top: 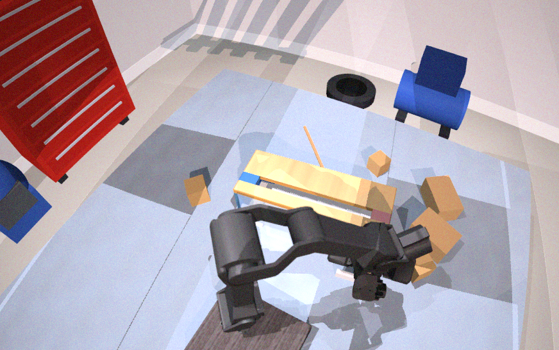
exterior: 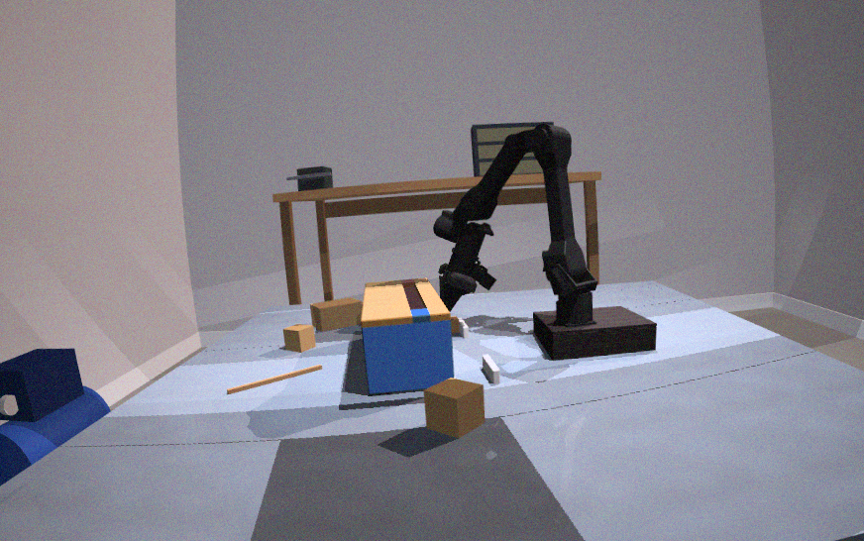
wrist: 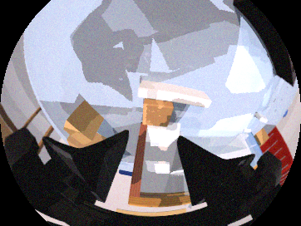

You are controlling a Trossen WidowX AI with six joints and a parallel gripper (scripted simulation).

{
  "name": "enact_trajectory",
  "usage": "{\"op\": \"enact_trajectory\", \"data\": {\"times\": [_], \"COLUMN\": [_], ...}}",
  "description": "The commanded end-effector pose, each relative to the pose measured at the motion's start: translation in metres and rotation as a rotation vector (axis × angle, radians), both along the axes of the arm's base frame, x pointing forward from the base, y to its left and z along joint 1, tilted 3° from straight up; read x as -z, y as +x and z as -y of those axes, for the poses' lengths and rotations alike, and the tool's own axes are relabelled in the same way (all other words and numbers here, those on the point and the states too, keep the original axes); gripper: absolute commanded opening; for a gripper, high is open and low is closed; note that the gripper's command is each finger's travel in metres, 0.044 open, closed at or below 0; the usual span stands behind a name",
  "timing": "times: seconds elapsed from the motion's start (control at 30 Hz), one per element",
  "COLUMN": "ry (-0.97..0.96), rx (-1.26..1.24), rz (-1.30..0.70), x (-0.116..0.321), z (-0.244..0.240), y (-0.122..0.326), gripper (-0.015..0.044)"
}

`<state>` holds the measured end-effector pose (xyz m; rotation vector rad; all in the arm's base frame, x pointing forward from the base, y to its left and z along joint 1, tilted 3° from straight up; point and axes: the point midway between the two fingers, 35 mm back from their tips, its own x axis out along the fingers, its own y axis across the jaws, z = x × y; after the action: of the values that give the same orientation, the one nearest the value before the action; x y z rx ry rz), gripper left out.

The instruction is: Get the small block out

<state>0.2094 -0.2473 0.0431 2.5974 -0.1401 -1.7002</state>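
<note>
Small tan block [wrist: 157, 113] on table, beside tan-topped, blue-ended box [top: 313, 186]
</note>
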Motion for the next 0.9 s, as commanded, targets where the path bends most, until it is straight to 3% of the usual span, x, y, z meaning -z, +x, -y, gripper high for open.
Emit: {"op": "enact_trajectory", "data": {"times": [0.0, 0.77, 0.87], "ry": [0.008, 0.008, 0.008], "rx": [-0.004, -0.004, -0.004], "rz": [0.0, 0.0, 0.0], "x": [0.008, 0.042, 0.042], "z": [-0.001, 0.001, 0.001], "y": [0.0, -0.001, -0.001], "gripper": [0.0285, 0.0285, 0.0206]}}
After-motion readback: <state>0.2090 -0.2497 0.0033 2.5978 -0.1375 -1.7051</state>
